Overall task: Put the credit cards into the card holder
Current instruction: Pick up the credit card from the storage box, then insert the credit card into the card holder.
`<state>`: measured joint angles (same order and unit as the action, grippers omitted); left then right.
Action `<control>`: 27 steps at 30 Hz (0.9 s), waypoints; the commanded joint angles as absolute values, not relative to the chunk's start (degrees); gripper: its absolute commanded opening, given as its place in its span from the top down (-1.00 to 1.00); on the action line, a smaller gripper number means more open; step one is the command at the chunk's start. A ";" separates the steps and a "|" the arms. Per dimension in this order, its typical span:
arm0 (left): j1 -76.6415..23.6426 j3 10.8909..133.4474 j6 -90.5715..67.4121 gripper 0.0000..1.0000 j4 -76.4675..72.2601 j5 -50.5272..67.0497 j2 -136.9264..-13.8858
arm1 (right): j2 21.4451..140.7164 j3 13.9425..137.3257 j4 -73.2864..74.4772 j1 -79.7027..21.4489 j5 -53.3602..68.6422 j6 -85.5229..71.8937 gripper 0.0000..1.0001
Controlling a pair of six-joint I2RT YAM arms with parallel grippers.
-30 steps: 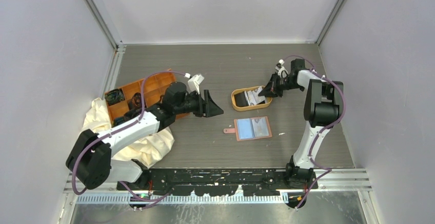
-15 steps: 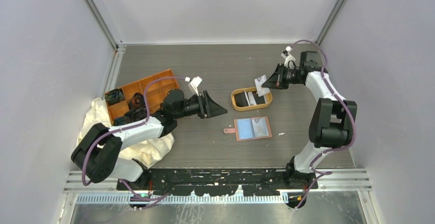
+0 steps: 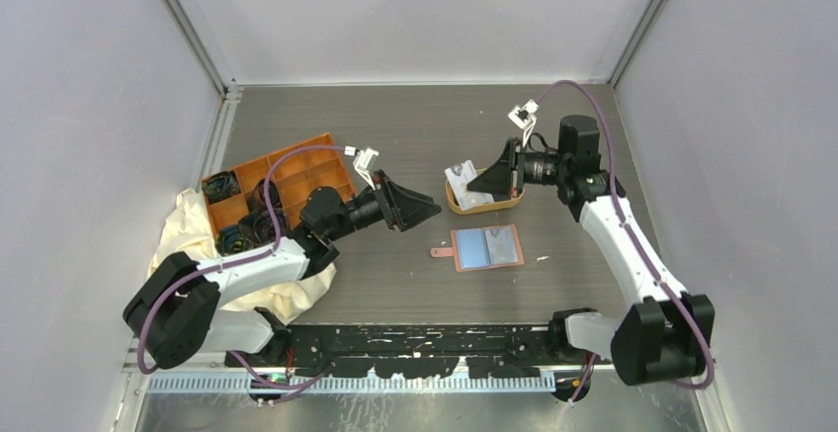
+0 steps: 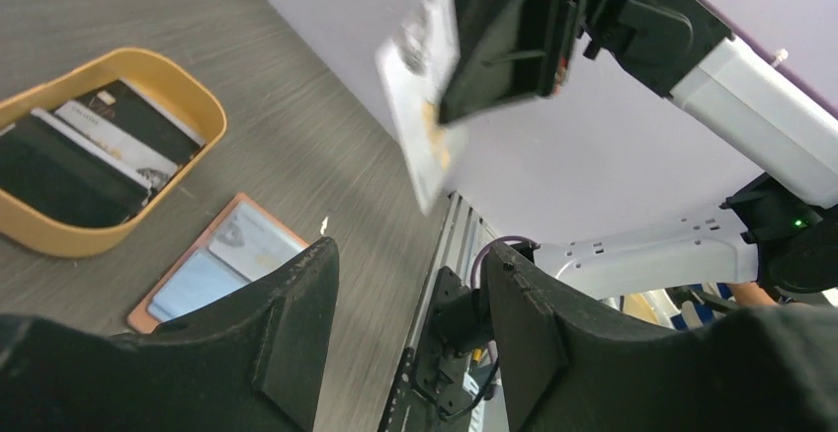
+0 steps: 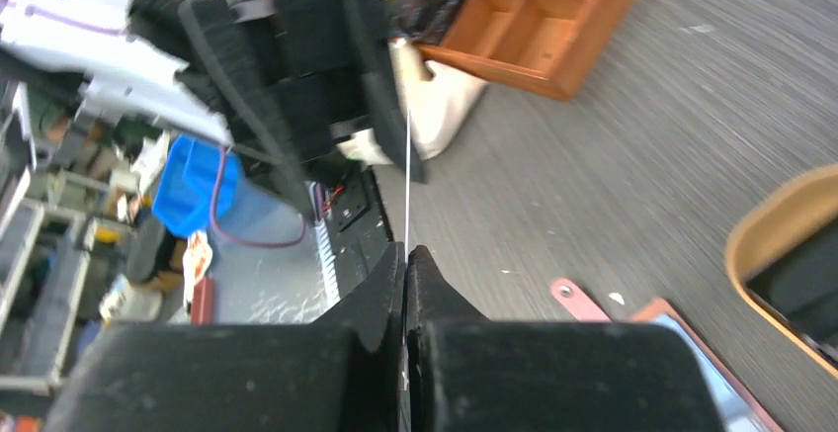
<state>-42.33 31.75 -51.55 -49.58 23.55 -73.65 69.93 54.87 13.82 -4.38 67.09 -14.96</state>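
My right gripper (image 3: 472, 181) is shut on a whitish credit card (image 3: 460, 173) and holds it in the air over the left end of the oval tan tray (image 3: 491, 205). In the right wrist view the card (image 5: 407, 180) shows edge-on between the shut fingertips (image 5: 405, 254). More black and white cards (image 4: 94, 150) lie in the tray. The card holder (image 3: 487, 247) lies open and flat in front of the tray, bluish pockets up, snap tab (image 3: 443, 251) to its left. My left gripper (image 3: 413, 211) is open and empty, left of the wallet, pointing at the held card (image 4: 423, 106).
An orange compartment tray (image 3: 296, 170) with small parts stands at the left, and a cream cloth (image 3: 193, 229) lies beside it under the left arm. A small white speck (image 3: 542, 258) lies right of the wallet. Walls close in on three sides.
My right gripper has lifted a card out of the oval tray and carried it up and to the left, and its arm has swung round. My left gripper has shifted slightly and stays open.
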 commanded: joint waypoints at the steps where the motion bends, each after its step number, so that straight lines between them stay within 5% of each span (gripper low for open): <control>1: -42.37 33.82 -47.17 -0.14 -54.95 26.59 -71.17 | 63.71 52.90 7.62 -8.28 71.00 -13.93 0.99; 10: -43.89 36.03 -43.63 -0.12 -51.69 29.73 -70.86 | 63.69 52.46 10.16 -12.63 71.07 -10.01 0.99; 15: -44.01 37.91 -42.21 0.06 -49.34 30.03 -71.97 | 65.22 53.23 14.83 -15.35 71.12 -5.07 0.99; 17: -43.97 38.92 -41.61 0.30 -47.91 30.82 -72.68 | 65.87 53.39 16.09 -16.54 70.86 -3.58 0.99; 18: -43.95 39.45 -41.21 0.77 -47.75 31.49 -73.45 | 66.22 53.59 16.87 -16.82 70.80 -2.83 0.99; 19: -43.99 39.68 -41.07 0.97 -47.68 32.03 -73.88 | 66.60 54.01 18.36 -16.89 70.51 -1.64 0.99; 20: -43.88 39.73 -40.94 1.00 -47.71 32.68 -74.24 | 66.88 54.62 20.18 -16.93 70.14 -0.47 0.98; 22: -43.86 39.37 -40.50 1.00 -47.73 33.50 -74.62 | 67.14 56.08 25.05 -16.96 68.52 5.32 0.76; 27: -41.81 36.88 -44.34 1.00 -45.76 35.68 -75.58 | 65.20 60.31 41.62 -16.63 57.33 25.75 -0.24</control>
